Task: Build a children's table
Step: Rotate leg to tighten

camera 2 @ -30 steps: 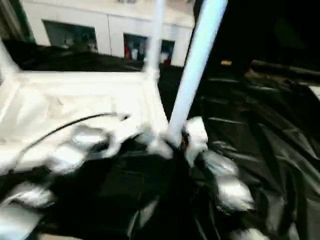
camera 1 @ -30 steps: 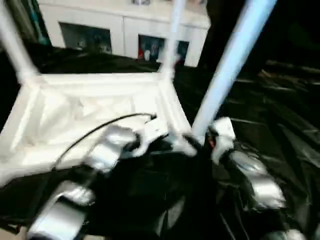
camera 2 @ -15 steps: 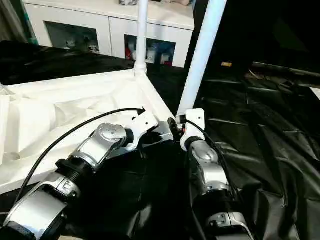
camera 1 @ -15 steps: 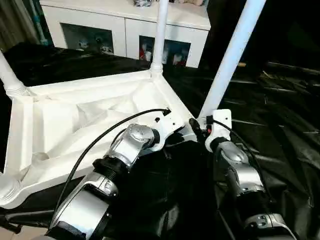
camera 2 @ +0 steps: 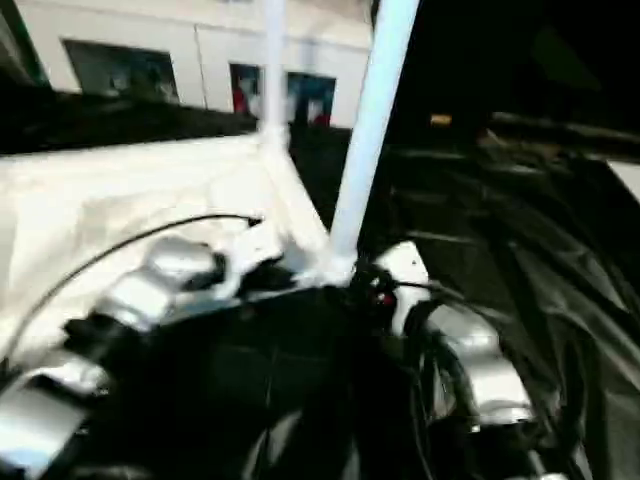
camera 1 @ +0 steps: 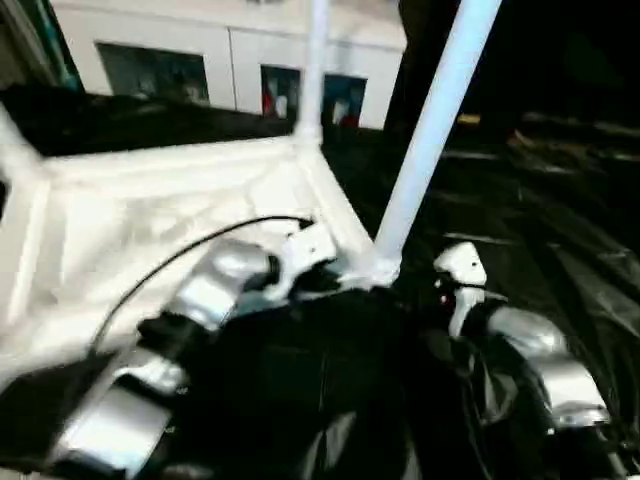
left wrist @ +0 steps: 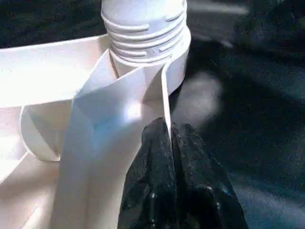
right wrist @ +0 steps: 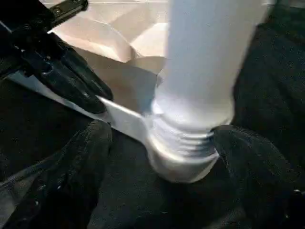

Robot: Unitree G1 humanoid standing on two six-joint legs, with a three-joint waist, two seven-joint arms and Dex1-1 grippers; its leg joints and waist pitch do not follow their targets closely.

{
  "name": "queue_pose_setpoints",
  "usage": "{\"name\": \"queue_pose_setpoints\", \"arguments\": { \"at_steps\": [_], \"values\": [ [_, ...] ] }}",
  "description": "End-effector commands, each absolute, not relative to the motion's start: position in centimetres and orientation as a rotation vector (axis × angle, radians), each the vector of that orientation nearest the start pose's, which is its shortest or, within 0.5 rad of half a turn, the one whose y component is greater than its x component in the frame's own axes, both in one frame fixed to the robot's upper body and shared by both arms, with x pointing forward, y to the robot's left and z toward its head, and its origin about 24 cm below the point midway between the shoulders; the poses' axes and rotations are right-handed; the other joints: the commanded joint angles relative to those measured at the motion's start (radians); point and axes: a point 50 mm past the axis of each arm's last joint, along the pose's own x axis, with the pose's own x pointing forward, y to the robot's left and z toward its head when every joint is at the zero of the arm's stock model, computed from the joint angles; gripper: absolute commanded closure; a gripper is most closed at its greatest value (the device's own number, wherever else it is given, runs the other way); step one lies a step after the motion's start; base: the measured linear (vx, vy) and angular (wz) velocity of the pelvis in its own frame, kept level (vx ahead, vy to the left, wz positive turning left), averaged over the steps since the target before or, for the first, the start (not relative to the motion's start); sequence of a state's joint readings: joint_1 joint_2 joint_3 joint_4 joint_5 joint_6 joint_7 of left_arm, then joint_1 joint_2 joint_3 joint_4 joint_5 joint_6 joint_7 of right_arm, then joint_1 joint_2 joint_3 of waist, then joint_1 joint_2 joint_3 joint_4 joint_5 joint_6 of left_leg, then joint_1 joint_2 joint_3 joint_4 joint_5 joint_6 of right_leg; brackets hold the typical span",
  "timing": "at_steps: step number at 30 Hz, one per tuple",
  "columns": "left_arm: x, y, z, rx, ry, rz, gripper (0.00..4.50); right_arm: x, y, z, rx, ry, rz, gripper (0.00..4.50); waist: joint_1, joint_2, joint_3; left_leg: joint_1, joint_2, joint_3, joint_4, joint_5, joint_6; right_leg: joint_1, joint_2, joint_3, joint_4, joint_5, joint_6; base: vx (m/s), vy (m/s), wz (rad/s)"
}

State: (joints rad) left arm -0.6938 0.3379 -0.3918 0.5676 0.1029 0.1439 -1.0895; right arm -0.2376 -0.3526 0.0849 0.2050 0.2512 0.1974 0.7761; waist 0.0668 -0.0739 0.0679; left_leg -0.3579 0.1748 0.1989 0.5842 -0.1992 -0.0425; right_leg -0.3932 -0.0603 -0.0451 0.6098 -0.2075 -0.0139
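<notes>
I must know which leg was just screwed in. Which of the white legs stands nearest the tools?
The near-corner leg, threaded into the socket beside both tools. The other legs stand at farther corners.

A white cabinet [camera 1: 230,60] (glass doors) stands behind the black-cloth-covered work table [camera 1: 560,230].

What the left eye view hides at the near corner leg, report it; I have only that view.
Observer: The left tool is shut on the thin rim wall of the children's table, beside the corner socket.
Operator: Now the right tool.
Observer: The right tool is open, its fingers on either side of the leg.
Operator: Report the leg's seating.
Observer: Screw threads show above the socket.
</notes>
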Motion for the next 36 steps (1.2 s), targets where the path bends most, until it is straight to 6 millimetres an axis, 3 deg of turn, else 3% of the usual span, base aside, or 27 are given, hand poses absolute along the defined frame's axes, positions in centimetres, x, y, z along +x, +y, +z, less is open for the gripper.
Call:
{"name": "queue_pose_setpoints", "arguments": {
  "at_steps": [1,5,6,9,10,12,22,32,36],
  "values": [
    [31.2,9.7,5.3,0.600,0.515,-1.458,4.50,28.0,-16.4,5.3,-0.043,0.212,0.873,0.70,0.008,0.003,-0.059,0.007,0.071,-0.031,-0.067,-0.082,0.075,0.046,-0.098,0.055,-0.058,-0.021,-0.254,0.000,0.000,0.00],
    [31.1,9.9,5.6,0.611,0.507,-1.465,4.50,27.8,-16.1,5.4,-0.054,0.224,0.907,0.70,0.018,0.006,-0.061,0.014,0.071,-0.024,-0.059,-0.050,0.095,0.040,-0.093,0.054,-0.048,0.064,-0.288,0.000,0.000,0.00],
    [30.9,10.1,5.6,0.610,0.512,-1.476,4.50,27.8,-16.0,5.4,-0.063,0.232,0.928,0.70,0.026,0.003,-0.058,0.016,0.072,-0.022,-0.061,-0.056,0.093,0.037,-0.093,0.053,-0.049,0.047,-0.287,0.000,0.000,0.00],
    [30.7,10.2,5.7,0.611,0.516,-1.486,4.50,27.8,-15.8,5.2,-0.069,0.241,0.945,0.70,0.024,0.002,-0.056,0.011,0.071,-0.025,-0.064,-0.086,0.076,0.041,-0.097,0.053,-0.054,-0.013,-0.273,0.000,0.000,0.00],
    [30.6,10.2,5.8,0.609,0.517,-1.491,4.50,27.7,-15.6,5.1,-0.071,0.252,0.968,0.70,0.022,-0.004,-0.055,0.010,0.070,-0.024,-0.064,-0.099,0.068,0.041,-0.097,0.054,-0.056,-0.036,-0.266,0.000,0.000,0.00],
    [30.5,10.3,5.8,0.606,0.518,-1.490,4.50,27.7,-15.5,5.0,-0.071,0.263,0.986,0.88,0.022,-0.002,-0.054,0.010,0.071,-0.025,-0.065,-0.103,0.061,0.040,-0.098,0.055,-0.057,-0.056,-0.256,0.000,0.000,0.00],
    [30.4,10.4,5.9,0.598,0.522,-1.479,4.50,27.8,-15.5,4.9,-0.075,0.277,0.998,1.70,0.022,-0.005,-0.058,0.008,0.066,-0.024,-0.059,-0.049,0.082,0.043,-0.094,0.054,-0.048,0.006,-0.257,0.000,0.000,0.00],
    [30.2,10.7,5.6,0.604,0.550,-1.479,4.50,27.5,-15.5,4.3,-0.080,0.294,1.001,1.80,0.022,-0.003,-0.058,0.009,0.066,-0.025,-0.058,-0.047,0.083,0.043,-0.093,0.053,-0.047,0.009,-0.261,0.000,0.000,0.00],
    [30.6,10.4,5.4,0.572,0.553,-1.419,4.50,27.9,-15.9,3.5,-0.010,0.301,0.880,1.80,0.021,-0.002,-0.055,0.010,0.066,-0.024,-0.059,-0.071,0.073,0.040,-0.094,0.053,-0.053,-0.028,-0.263,0.000,0.000,0.00]
  ]
}}
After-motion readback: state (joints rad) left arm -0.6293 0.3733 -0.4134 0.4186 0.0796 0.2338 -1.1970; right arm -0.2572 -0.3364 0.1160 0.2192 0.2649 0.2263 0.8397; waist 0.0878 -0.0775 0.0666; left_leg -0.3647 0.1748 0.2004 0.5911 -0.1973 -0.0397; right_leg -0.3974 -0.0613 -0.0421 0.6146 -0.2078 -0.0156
